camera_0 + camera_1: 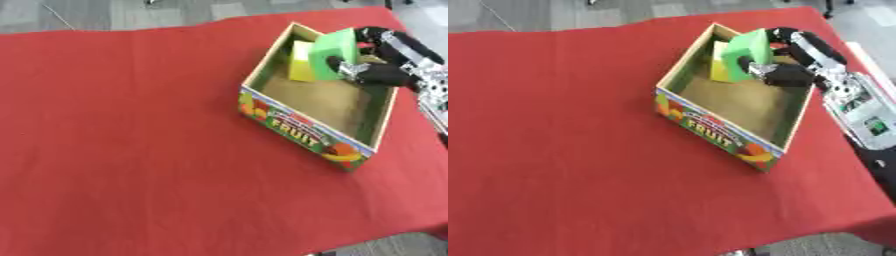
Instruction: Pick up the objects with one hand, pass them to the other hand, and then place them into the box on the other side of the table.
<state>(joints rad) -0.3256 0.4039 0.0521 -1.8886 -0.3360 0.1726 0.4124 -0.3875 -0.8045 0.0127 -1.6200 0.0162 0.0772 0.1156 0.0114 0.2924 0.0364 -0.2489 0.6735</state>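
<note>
1. A red tablecloth (131, 150) covers the table, and its near and left stretches lie flat and wide.
2. On the right half stands a shallow cardboard box (308, 134), set askew so that 1 corner points near-right. Its near outer wall carries fruit pictures and the word FRUIT, and the brown floor inside shows bare across the near part.
3. In the box's far corner rests a yellow block (300, 67), near the far-left wall.
4. Just right of the yellow block, and touching or overlapping it in both views, is a green block (747, 48), tilted with its top toward the far side. It is over the far part of the box; its lower edge is clear of the box floor.
5. The right hand (785, 74) reaches in over the box's right wall from the right edge of the table. Its thumb presses the block's near-right face, while the dark fingers (378, 34) curl round the far-right top edge, so the green block sits pinched between thumb and fingers.
6. Beyond the cloth's far edge runs grey floor (105, 12).
</note>
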